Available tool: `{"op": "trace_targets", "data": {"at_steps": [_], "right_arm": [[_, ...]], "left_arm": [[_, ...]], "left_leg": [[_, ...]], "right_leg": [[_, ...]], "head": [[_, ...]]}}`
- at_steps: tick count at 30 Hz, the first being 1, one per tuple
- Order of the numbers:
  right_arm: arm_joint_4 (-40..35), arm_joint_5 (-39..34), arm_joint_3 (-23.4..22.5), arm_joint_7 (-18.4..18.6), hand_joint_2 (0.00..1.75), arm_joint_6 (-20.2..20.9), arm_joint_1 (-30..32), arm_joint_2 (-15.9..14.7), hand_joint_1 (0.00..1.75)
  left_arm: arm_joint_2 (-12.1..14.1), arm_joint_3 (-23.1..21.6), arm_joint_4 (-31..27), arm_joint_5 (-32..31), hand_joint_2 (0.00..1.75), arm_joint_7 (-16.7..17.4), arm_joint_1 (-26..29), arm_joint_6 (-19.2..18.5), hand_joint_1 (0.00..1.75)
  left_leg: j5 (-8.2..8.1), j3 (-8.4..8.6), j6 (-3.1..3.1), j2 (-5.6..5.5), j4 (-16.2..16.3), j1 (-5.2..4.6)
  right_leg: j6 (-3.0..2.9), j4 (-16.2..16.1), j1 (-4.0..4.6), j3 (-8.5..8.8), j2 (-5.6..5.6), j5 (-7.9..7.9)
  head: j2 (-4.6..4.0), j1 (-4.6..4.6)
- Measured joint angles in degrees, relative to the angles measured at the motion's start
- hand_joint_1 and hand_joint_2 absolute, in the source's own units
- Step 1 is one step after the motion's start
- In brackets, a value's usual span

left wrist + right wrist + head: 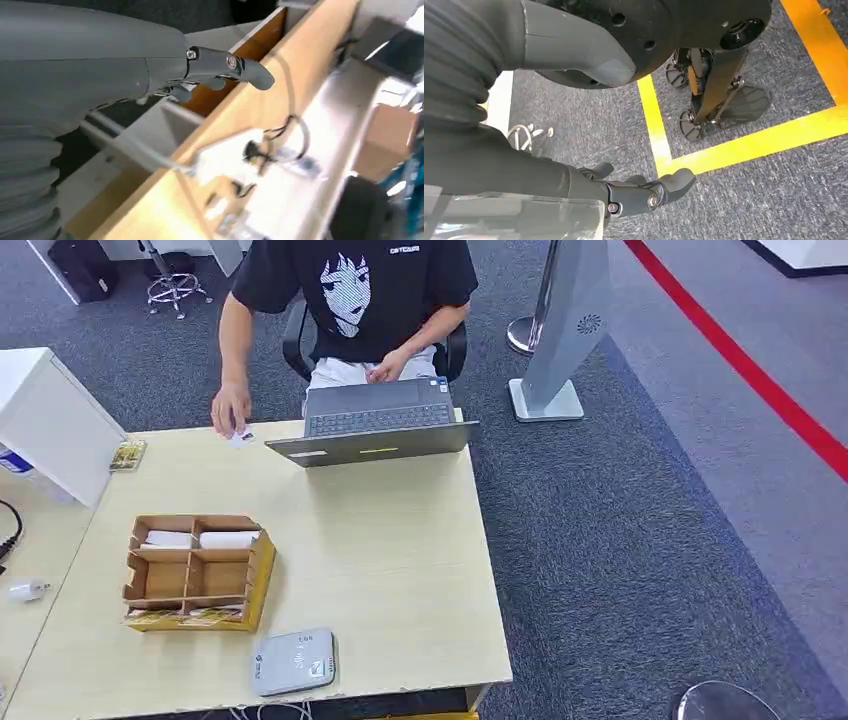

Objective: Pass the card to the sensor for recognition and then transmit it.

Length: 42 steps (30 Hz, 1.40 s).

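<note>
White, small card [241, 437] lies at the tabletop's [400, 550] far edge under a seated person's hand [230, 408], well apart from the grey sensor [293, 661] at the near edge; left hand [200, 75] and right hand [634, 192] hang empty with fingers loosely apart, fingertips partly hidden.

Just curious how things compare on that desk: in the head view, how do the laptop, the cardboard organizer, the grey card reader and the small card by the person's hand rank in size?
Largest to smallest, as they look:
1. laptop
2. cardboard organizer
3. card reader
4. card

The card reader lies nearest the camera, so it may look bigger than it is.
</note>
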Motion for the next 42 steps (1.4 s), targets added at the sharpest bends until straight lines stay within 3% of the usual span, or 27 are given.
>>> {"op": "trace_targets", "data": {"at_steps": [3, 12, 15, 17, 19, 21, 23, 25, 27, 30, 37, 42], "right_arm": [[-0.02, 0.26, -0.02, -0.04, 1.75, 0.16, -0.02, 0.00, 0.00], [-0.04, 0.72, -0.02, -0.18, 1.75, 0.33, -0.01, 0.00, 0.00], [-0.20, 1.64, -0.02, -0.48, 1.75, 0.90, -0.01, -0.07, 0.00], [-0.35, 2.66, -0.13, -0.57, 1.75, 1.36, -0.02, -0.11, 0.00], [-0.50, 4.29, -1.20, -0.61, 1.75, 1.31, -0.19, -0.11, 0.00], [-0.52, 4.98, -2.81, -0.33, 1.75, 0.77, -0.44, -0.09, 0.00], [-0.50, 4.85, -3.91, 0.48, 1.75, -0.44, -0.73, 0.00, 0.00], [-0.33, 4.72, -5.02, 1.20, 1.75, -1.26, -1.11, 0.04, 0.00], [-0.22, 4.61, -5.92, 1.79, 1.75, -1.79, -1.55, 0.11, 0.00], [0.09, 4.63, -6.69, 2.25, 1.75, -1.83, -2.14, 0.17, 0.00], [0.13, 4.68, -6.86, 2.32, 1.75, -1.83, -2.22, 0.17, 0.00], [0.31, 4.87, -7.56, 2.45, 1.75, -1.72, -2.43, 0.17, 0.00]], "left_arm": [[1.91, 0.49, -0.02, 0.75, 1.75, -0.07, -0.11, 0.04, 0.00], [3.69, 0.51, -0.26, 2.01, 1.75, -0.07, -0.38, 0.24, 0.00], [4.81, 0.53, -1.79, 5.69, 1.75, -0.09, -0.36, 1.53, 0.00], [5.43, 0.53, -5.01, 3.95, 1.75, -0.11, -0.34, 3.08, 0.00], [4.85, 0.53, -9.54, -0.38, 1.75, -0.13, -0.51, 5.56, 0.00], [3.18, 0.40, -17.56, -7.48, 1.75, -0.11, -0.79, 12.71, 0.00], [1.11, -0.79, -24.76, -10.01, 1.75, -0.15, -0.61, 21.15, 0.00], [-0.63, -4.09, -31.37, -11.58, 1.75, -0.15, 0.47, 30.42, 0.00], [-1.87, -8.14, -36.66, -12.93, 1.75, -0.15, 1.69, 36.53, 0.00], [-3.55, -12.86, -42.46, -15.60, 1.75, -0.15, 2.59, 42.39, 0.00], [-3.82, -13.84, -43.65, -16.17, 1.75, -0.15, 2.67, 43.30, 0.00], [-4.94, -18.79, -49.73, -19.14, 1.75, -0.15, 2.78, 45.24, 0.00]], "left_leg": [[0.00, -0.04, 0.00, -0.04, 0.00, 0.00], [0.00, -0.05, 0.00, -0.04, 0.00, -0.02], [0.00, -0.05, 0.00, -0.04, 0.00, 0.00], [0.00, -0.04, 0.00, -0.06, 0.00, 0.00], [0.00, -0.04, 0.00, -0.08, 0.00, 0.00], [0.00, -0.03, 0.00, -0.06, 0.00, 0.05], [0.00, 0.00, 0.00, -0.05, 0.00, -0.04], [0.00, 0.01, 0.00, -0.05, 0.03, -0.02], [0.00, 0.01, 0.01, -0.08, 0.03, -0.05], [0.00, 0.03, 0.01, -0.08, 0.03, -0.04], [0.00, 0.03, 0.01, -0.07, 0.03, -0.04], [0.01, 0.05, 0.00, -0.07, 0.03, -0.02]], "right_leg": [[0.00, 0.00, 0.00, 0.00, -0.05, -0.01], [0.00, 0.00, -0.01, 0.04, -0.03, 0.00], [0.00, 0.00, 0.00, 0.04, -0.03, 0.00], [0.00, 0.00, 0.00, 0.02, -0.05, -0.01], [-0.01, 0.00, 0.00, 0.02, -0.07, -0.01], [-0.01, 0.00, 0.03, 0.02, -0.04, 0.00], [-0.01, 0.00, 0.01, 0.02, -0.04, 0.01], [0.00, -0.03, 0.00, 0.04, -0.04, 0.01], [0.00, -0.04, 0.00, 0.06, -0.07, 0.01], [0.00, -0.03, -0.02, 0.09, -0.06, 0.03], [0.00, -0.03, -0.02, 0.09, -0.06, 0.03], [-0.01, -0.02, -0.01, 0.09, -0.04, 0.02]], "head": [[0.00, 0.02], [0.00, 0.04], [0.00, 0.09], [0.00, 0.04], [0.00, 0.02], [0.00, -0.02], [0.00, 0.09], [0.00, 0.06], [0.00, 0.15], [0.00, 0.15], [0.00, 0.15], [0.00, 0.13]]}}
